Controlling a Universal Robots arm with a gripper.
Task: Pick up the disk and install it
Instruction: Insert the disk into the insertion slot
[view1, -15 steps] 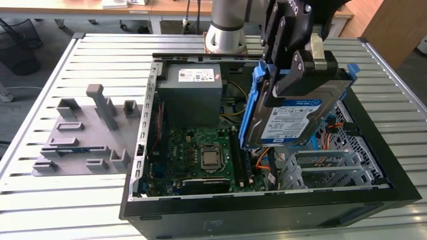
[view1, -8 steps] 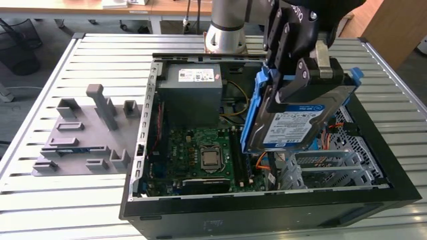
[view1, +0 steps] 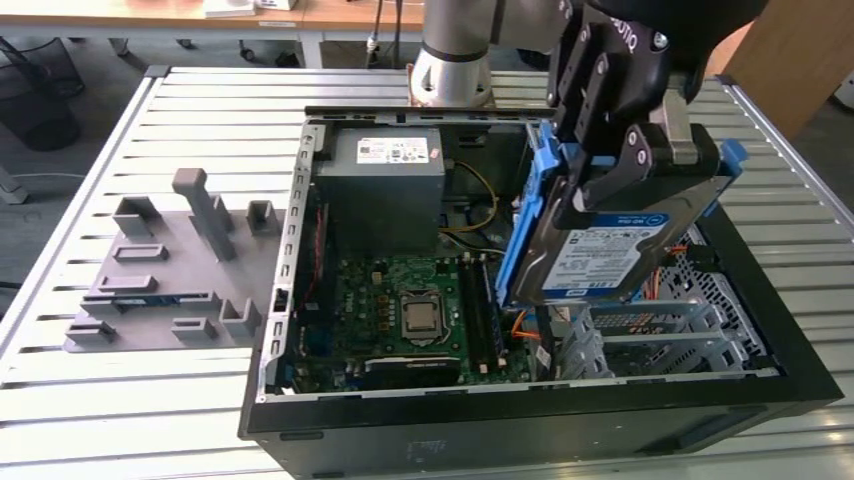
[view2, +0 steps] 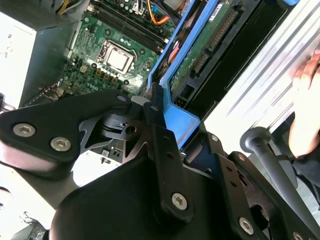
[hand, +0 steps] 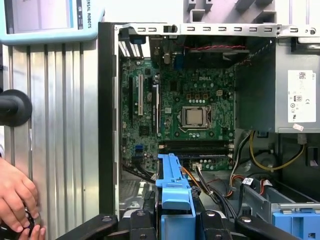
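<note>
bg at the exterior view's left: black wire bin (view1: 34, 90) on the floor, light wooden desk (view1: 334, 12) behind. work surface = grey slatted metal table (view1: 200, 110). on its left part, a grey plastic fixture block w/ upright posts (view1: 160, 270). beside that, the open black computer case (view1: 534, 425): grey power-supply box w/ white sticker (view1: 380, 185) at the back, green motherboard (view1: 400, 300) in front of it. further right, the black gripper (view1: 654, 160) is clamped on the flat silver disk (view1: 601, 262), white-and-blue label, blue plastic carrier. disk is tilted, off the table, over the case's right part, above the grey metal cage (view1: 667, 340). brown wooden panel (view1: 787, 60) far right. in the first wrist view a person's hand (hand: 15, 195) is at the table's edge beside the case.
</note>
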